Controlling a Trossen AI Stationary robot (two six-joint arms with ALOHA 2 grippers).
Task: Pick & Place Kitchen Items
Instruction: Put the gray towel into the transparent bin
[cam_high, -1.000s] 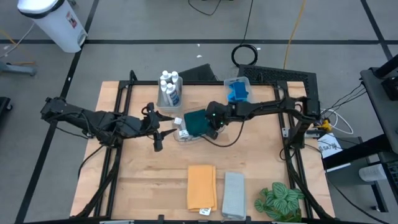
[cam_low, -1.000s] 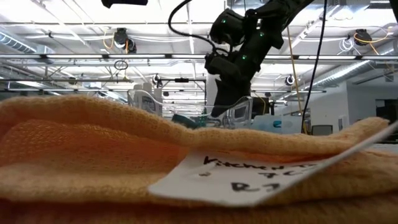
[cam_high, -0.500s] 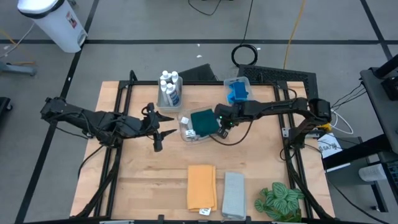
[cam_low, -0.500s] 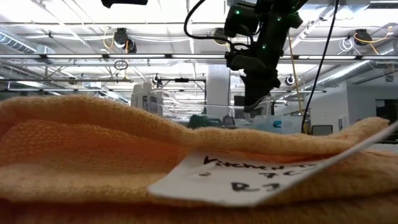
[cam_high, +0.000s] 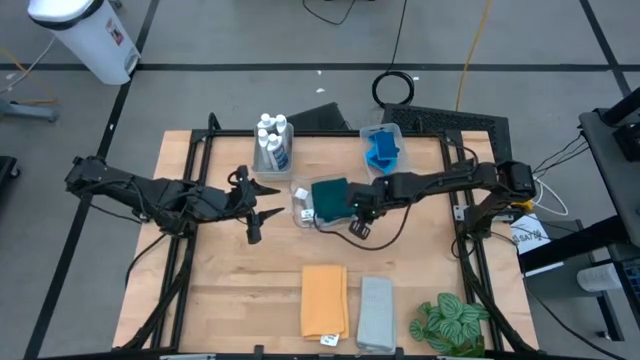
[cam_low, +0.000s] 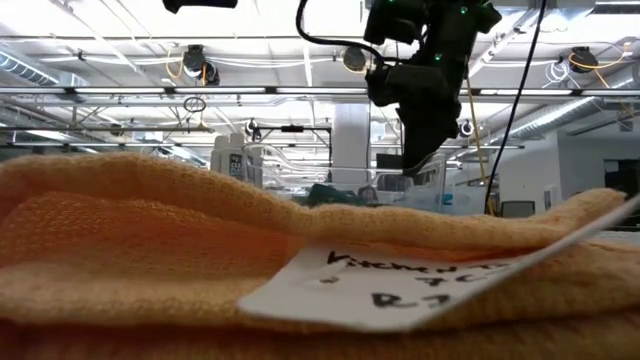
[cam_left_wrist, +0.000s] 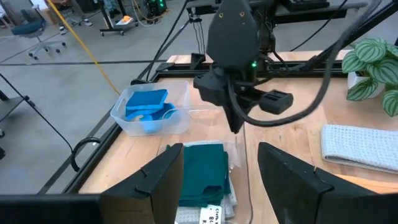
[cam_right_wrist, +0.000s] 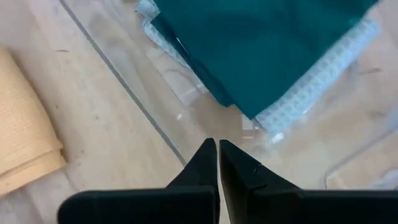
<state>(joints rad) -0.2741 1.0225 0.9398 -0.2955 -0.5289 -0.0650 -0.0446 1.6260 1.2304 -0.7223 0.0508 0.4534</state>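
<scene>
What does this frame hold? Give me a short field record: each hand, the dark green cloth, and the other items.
left hand: open, empty, waiting left of the clear bin
right hand: shut, empty, over the bin's right edge
dark green cloth: in the clear bin, mid-table
white bottles: in a bin at the back
blue sponges: in a bin at the back right
orange cloth, grey cloth: side by side, front edge

**Handwritten tags, only partly readable**

A white paper tag (cam_low: 420, 280) lies on the orange cloth (cam_low: 150, 250) in the low view. Its dark handwriting begins with what looks like "Kitchen"; the letters after it and the line below, starting with "R", cannot be made out. In the left wrist view, another white tag (cam_left_wrist: 210, 216) sits at the six o'clock edge of the dark green cloth (cam_left_wrist: 202, 174); its writing is too small to read.
</scene>
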